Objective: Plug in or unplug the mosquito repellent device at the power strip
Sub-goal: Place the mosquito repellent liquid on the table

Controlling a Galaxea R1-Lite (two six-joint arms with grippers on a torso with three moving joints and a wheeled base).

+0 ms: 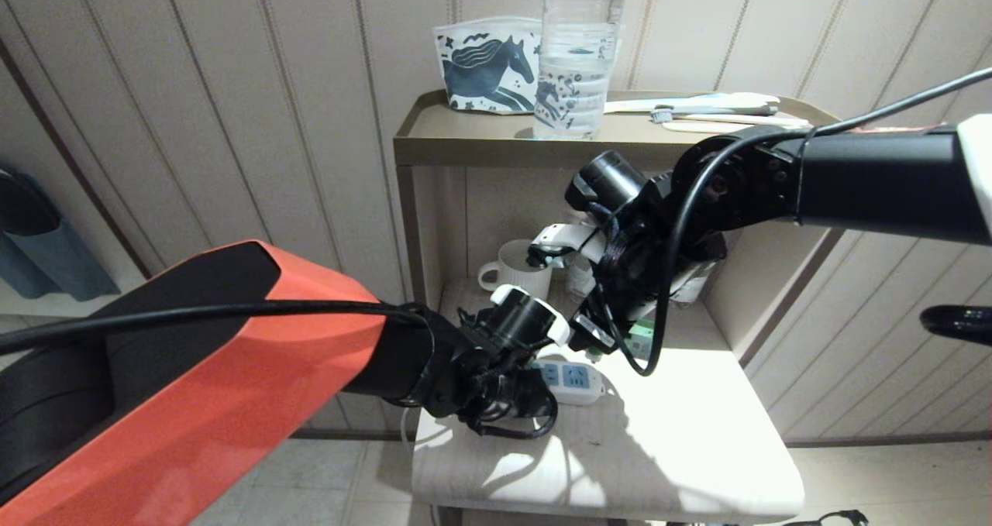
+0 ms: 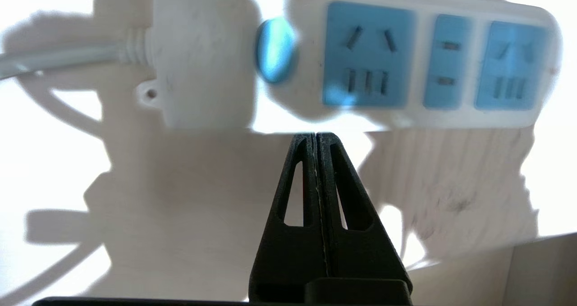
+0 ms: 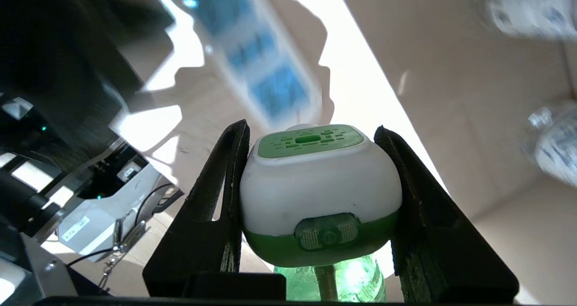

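Observation:
In the right wrist view, my right gripper (image 3: pixel 311 128) is shut on the mosquito repellent device (image 3: pixel 320 184), one finger on each side of its white rounded head. Its green vented top faces away and its translucent green bottle (image 3: pixel 356 279) points back towards the wrist. The device hangs in the air above the shelf, apart from the white power strip (image 3: pixel 257 53). In the head view, the device (image 1: pixel 640 340) shows as a green patch just right of the power strip (image 1: pixel 575 380). My left gripper (image 2: pixel 315 134) is shut and empty, with its tips at the near edge of the power strip (image 2: pixel 428 112), by the round blue button (image 2: pixel 275 49).
The strip's white cord (image 2: pixel 58 60) runs off to the side. A white mug (image 1: pixel 515 266) stands at the back of the lower shelf (image 1: pixel 697 448). On top of the cabinet are a clear water bottle (image 1: pixel 577 53), a horse-print pouch (image 1: pixel 484 65) and a toothbrush (image 1: pixel 697 108). Side walls enclose the shelf.

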